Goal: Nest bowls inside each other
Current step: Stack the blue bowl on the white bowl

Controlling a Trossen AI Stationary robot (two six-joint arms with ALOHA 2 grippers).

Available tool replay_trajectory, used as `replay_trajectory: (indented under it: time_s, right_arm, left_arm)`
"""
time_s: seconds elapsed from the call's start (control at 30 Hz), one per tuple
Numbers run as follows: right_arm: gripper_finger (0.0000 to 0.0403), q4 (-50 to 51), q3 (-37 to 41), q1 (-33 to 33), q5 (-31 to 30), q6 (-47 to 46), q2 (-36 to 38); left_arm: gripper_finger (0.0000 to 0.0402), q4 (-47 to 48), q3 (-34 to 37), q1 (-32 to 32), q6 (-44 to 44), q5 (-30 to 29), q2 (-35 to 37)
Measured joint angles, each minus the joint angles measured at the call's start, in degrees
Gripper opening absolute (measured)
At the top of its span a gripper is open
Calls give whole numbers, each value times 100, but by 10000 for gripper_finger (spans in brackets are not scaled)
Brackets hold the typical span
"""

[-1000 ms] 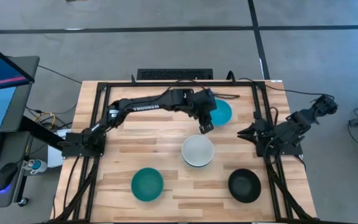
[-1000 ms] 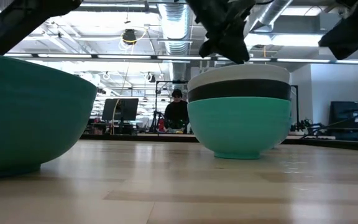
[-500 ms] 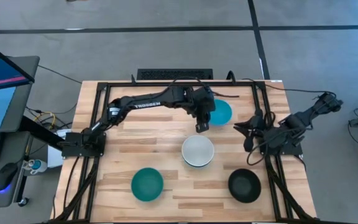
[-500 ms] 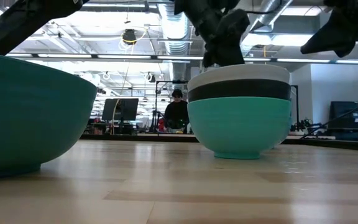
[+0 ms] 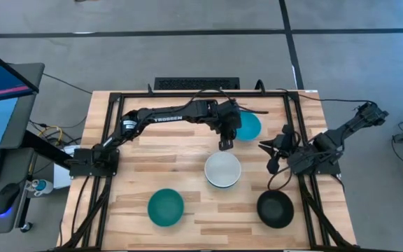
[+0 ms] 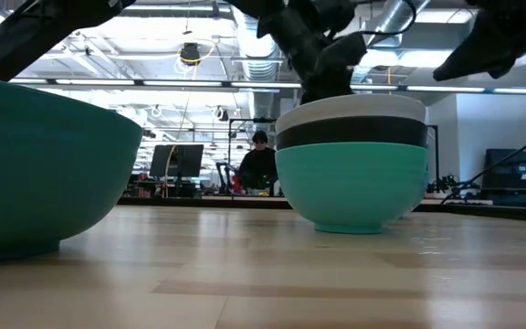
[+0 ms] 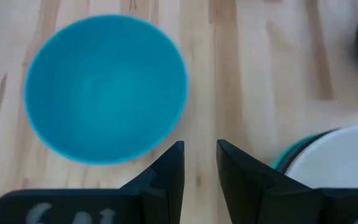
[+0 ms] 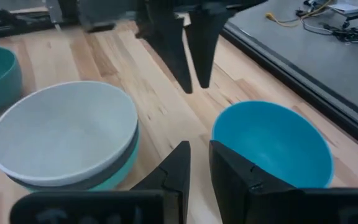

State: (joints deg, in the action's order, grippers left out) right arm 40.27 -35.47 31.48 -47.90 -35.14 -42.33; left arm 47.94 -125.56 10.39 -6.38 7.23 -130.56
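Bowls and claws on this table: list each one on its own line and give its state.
White bowl: top of a nested stack, over a black and a cyan bowl.
Blue bowl: alone, upright, empty.
Teal bowl: alone, upright, empty.
Black bowl: alone, upright, empty.
Left claw: open, holding nothing, beside the blue bowl.
Right claw: part open, holding nothing.

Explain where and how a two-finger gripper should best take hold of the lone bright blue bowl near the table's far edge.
Probably by the rim: the blue bowl stands upright and open, holding nothing, so one finger can go inside and one outside the thin wall. Come from above, on the side facing the left gripper, which hovers beside it, open. That side has bare wood toward the white-topped stack, which stands apart.
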Motion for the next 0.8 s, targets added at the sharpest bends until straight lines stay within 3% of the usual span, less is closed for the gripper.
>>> replay_trajectory:
  time_s: [0.3,0.5,0.8]
  right_arm:
    - [82,-17,-231,0,-20,-42,0]
    - [82,-68,-242,0,-20,-49,0]
    - [82,-178,-242,0,-17,-88,-4]
  left_arm:
    - [83,-57,-2,88,-443,167,-583]
    - [83,-240,-277,59,-647,-308,-569]
    - [83,-209,-394,152,-1480,-233,-551]
